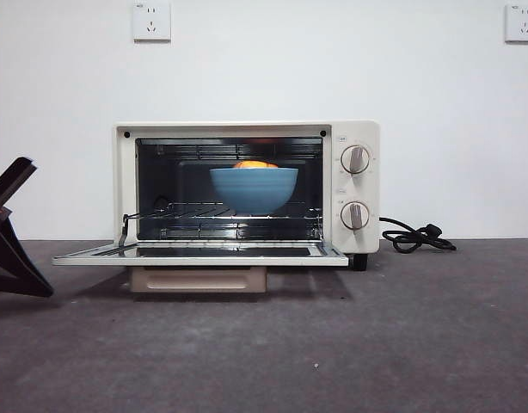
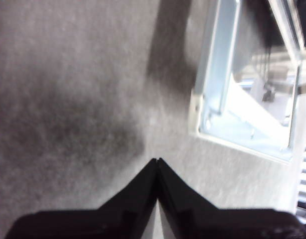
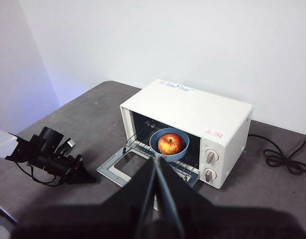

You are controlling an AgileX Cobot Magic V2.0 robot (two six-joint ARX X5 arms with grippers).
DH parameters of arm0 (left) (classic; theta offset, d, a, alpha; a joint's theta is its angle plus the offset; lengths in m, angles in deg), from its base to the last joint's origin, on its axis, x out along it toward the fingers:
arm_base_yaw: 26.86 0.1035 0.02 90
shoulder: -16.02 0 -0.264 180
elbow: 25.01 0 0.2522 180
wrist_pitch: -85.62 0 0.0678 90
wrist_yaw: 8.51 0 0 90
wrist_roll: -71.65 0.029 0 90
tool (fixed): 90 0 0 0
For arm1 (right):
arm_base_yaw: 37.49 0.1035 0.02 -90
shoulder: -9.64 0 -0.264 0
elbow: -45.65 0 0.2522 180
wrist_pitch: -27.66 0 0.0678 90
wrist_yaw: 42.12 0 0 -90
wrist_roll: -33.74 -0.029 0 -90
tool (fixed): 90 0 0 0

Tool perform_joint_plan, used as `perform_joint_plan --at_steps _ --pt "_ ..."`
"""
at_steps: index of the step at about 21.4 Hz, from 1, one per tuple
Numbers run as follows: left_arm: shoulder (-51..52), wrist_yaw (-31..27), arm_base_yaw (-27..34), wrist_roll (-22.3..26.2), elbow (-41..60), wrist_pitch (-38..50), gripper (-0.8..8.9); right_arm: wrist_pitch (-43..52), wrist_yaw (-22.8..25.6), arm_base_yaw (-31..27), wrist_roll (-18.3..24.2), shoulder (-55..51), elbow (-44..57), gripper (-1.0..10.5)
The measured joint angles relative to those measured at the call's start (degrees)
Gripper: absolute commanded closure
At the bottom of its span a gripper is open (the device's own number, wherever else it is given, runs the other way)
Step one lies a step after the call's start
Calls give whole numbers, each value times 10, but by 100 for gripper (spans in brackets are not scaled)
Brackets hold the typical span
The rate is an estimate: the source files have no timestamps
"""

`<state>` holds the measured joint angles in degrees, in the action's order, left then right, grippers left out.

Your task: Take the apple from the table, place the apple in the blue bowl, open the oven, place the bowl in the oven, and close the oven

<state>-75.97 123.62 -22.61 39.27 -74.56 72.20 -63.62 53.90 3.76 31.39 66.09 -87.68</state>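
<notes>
Front view: our left hand (image 1: 10, 228), pressed together, waits beside the oven (image 1: 247, 189) door to shut it; right hand (image 3: 158, 162) pressed together above.

the oven (image 1: 247, 194) stood on the table (image 1: 376, 344), close to the wall (image 1: 264, 69) behind it, its door (image 1: 199, 253) folded down flat in front. the blue bowl (image 1: 254, 189) sat on the wire rack (image 1: 221, 211) inside, with the apple (image 3: 169, 143) in it. the power cord (image 1: 414, 236) lay on the table to the right of the oven in the front view. the left gripper (image 2: 157, 162) was low over the table just beside the door's left corner. the right gripper (image 3: 157, 160) was high, well apart from the oven's front.
</notes>
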Motion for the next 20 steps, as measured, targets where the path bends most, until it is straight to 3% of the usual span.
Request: perform_joint_plan --at_steps 7,20 --pt "-15 -1 1 -37 -16 17 820 0 0 0 0 0 0 958" --pt "-23 -1 1 -58 -36 19 820 0 -5 0 -5 0 1 958"
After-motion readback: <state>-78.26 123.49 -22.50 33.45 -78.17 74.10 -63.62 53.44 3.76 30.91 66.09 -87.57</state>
